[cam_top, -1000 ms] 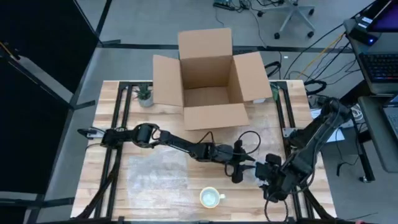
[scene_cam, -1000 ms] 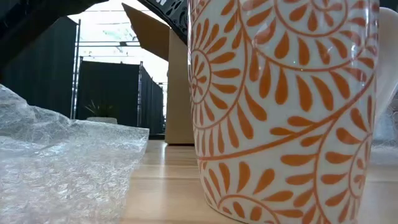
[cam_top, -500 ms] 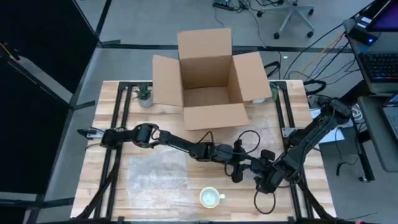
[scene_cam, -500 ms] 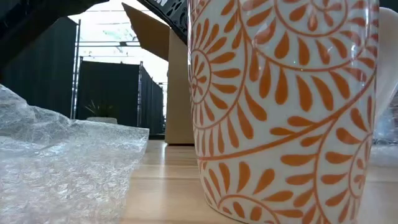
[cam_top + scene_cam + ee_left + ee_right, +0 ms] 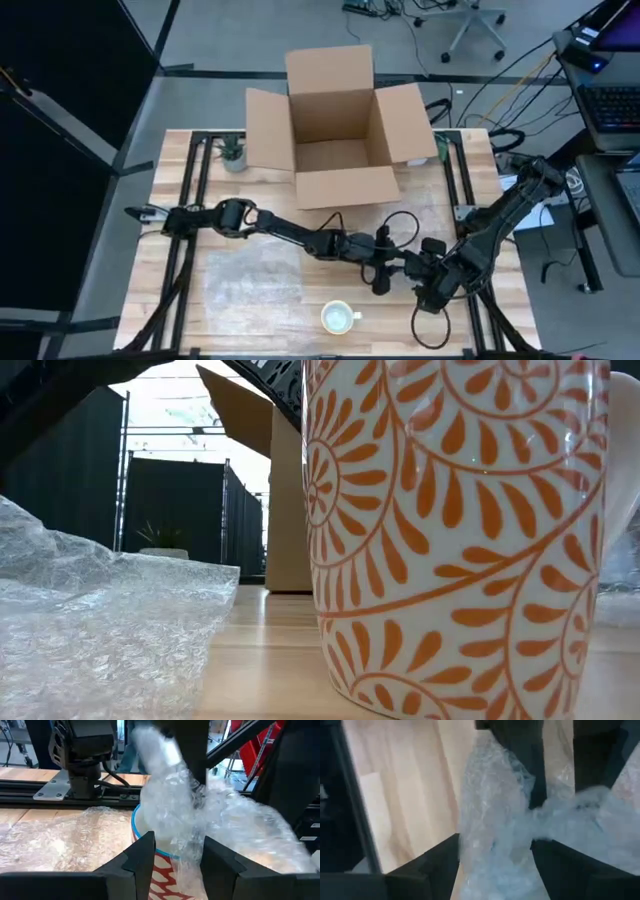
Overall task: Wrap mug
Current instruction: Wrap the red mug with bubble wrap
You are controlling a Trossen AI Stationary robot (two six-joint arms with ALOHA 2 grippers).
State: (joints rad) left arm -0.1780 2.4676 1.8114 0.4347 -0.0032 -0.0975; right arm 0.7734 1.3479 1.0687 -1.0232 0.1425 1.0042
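Between my two grippers, near the table's middle right, is a mug with a blue rim and a red-and-white pattern (image 5: 159,876), draped in clear bubble wrap (image 5: 200,815). My left gripper (image 5: 383,272) (image 5: 177,860) reaches in from the table's left and is closed around it. My right gripper (image 5: 420,284) (image 5: 495,865) comes from the right and is shut on the wrap (image 5: 495,820). A second mug, white with orange leaves (image 5: 340,318) (image 5: 460,540), stands upright on the table near the front edge. My left gripper has the blue-rimmed mug between its two fingers (image 5: 142,857), near the rim (image 5: 137,827). Bubble wrap lies over the mug and against the other finger. Whether one finger is inside the mug, I cannot tell. My right gripper pinches a bunched part of the bubble wrap (image 5: 490,845) between its two fingers, several layers gathered together. The wrap runs on from the hold toward the mug and my left gripper.
A flat sheet of bubble wrap (image 5: 255,280) (image 5: 100,620) lies on the table's near left. An open cardboard box (image 5: 335,130) stands at the far middle, with a small potted plant (image 5: 233,152) to its left. Black frame rails run along both table sides.
My right gripper has moved a little toward the table's left, closer to my left gripper and the wrapped mug. The orange-leaf mug and the flat sheet have stayed still.
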